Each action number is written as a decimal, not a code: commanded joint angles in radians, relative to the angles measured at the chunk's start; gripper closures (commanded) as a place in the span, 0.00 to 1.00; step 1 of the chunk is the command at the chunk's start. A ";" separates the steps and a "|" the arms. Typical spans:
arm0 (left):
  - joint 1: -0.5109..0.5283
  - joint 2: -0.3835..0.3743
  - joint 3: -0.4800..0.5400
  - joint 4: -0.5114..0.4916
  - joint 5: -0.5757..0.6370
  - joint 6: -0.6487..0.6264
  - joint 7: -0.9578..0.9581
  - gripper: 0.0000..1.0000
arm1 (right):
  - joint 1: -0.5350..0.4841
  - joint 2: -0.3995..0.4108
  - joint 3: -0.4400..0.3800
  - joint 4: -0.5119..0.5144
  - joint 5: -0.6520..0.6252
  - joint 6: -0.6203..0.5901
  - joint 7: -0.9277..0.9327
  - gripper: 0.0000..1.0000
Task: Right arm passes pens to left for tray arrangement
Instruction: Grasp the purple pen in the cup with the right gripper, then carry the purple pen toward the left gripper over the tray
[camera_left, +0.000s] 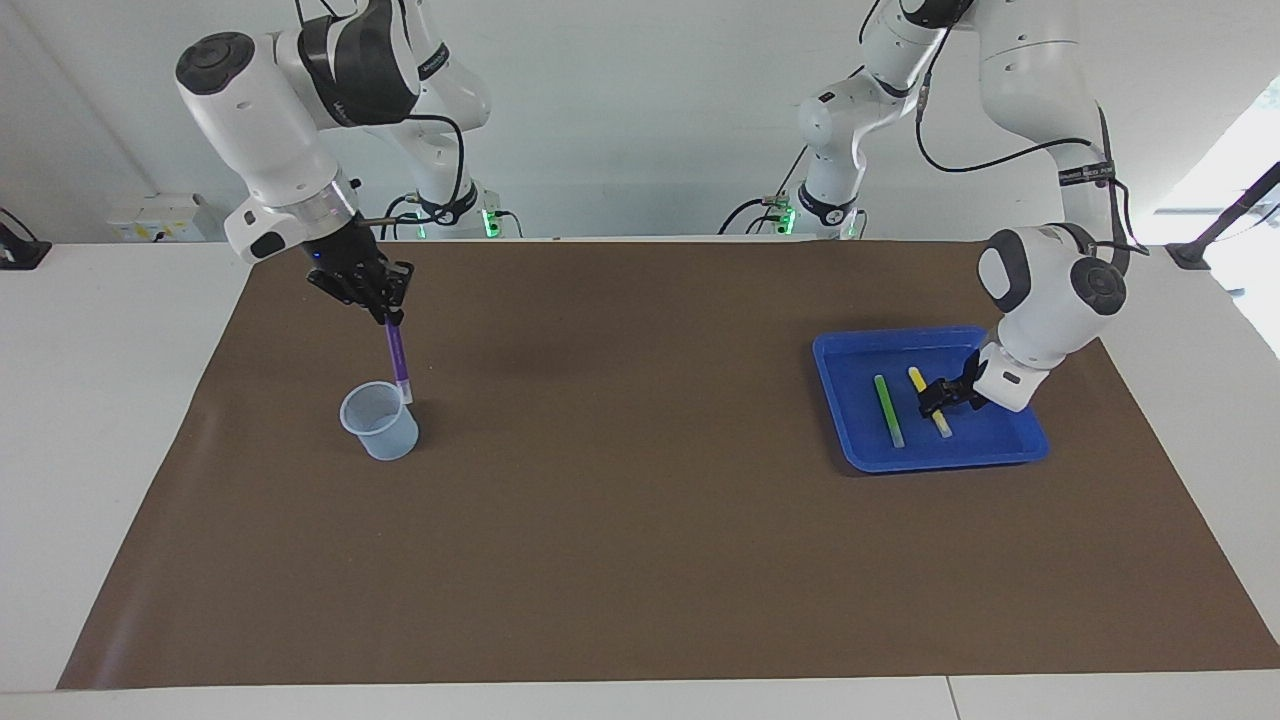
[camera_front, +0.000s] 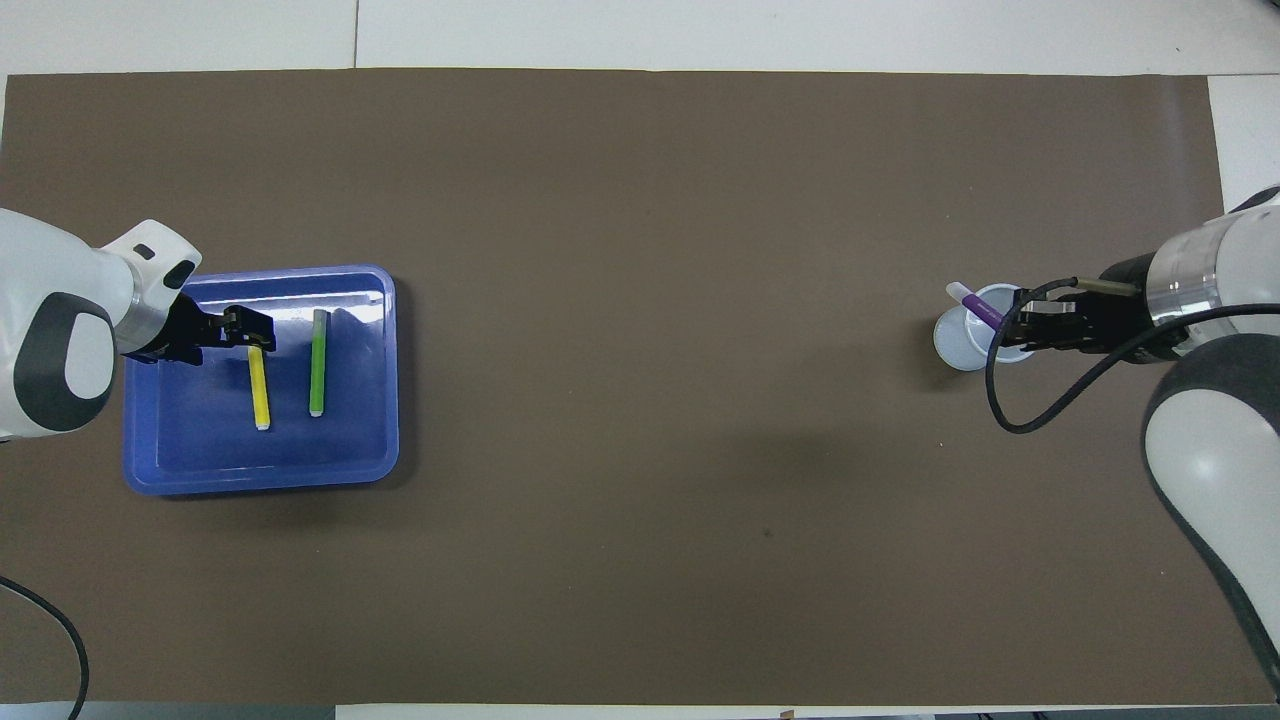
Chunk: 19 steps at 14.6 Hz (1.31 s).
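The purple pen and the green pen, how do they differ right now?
The purple pen hangs nearly upright, gripped by the right end effector over the translucent cup; the green pen lies flat in the blue tray, with nothing holding it. Their body colours differ. Both are slim markers with a whitish end.

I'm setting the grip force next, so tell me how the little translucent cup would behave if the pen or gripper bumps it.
The cup looks thin-walled and empty, so probably very light; a nudge from the purple pen held by the right gripper might slide or tip it. It stands narrow and upright on the smooth brown mat, so it would likely skid easily.
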 joint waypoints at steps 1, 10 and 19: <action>0.004 -0.016 -0.004 0.131 -0.055 -0.194 -0.005 0.00 | -0.002 0.003 0.029 0.016 0.195 -0.001 0.089 1.00; -0.010 -0.286 -0.007 0.213 -0.361 -0.446 -0.402 0.00 | 0.002 0.016 0.334 0.036 0.567 0.240 0.639 1.00; -0.051 -0.396 -0.041 0.198 -0.765 -0.476 -0.853 0.00 | 0.005 0.180 0.431 0.205 0.782 0.271 0.852 1.00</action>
